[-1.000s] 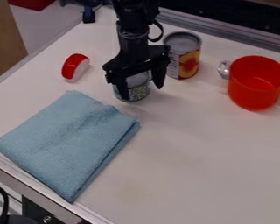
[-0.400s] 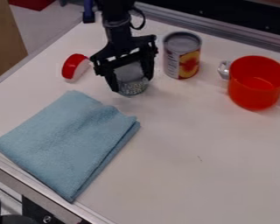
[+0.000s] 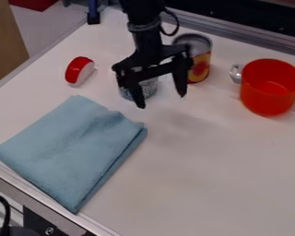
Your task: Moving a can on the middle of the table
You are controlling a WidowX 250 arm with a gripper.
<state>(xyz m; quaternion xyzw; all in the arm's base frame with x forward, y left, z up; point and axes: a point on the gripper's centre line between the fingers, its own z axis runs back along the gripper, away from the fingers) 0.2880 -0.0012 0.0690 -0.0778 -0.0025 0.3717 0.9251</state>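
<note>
Black and spread wide, the tool (image 3: 162,101) hangs partly in front of the small can (image 3: 149,87).

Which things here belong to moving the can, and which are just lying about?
Job, most likely:
black two-finger gripper
small cylindrical metal can

Lying about:
larger yellow-and-red labelled can
round red pot
folded light-blue cloth
rounded red-and-white object

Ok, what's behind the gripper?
Behind the gripper are the small can, its top mostly covered, and the tall can, one side partly covered. Anything else hidden there can't be made out.
</note>
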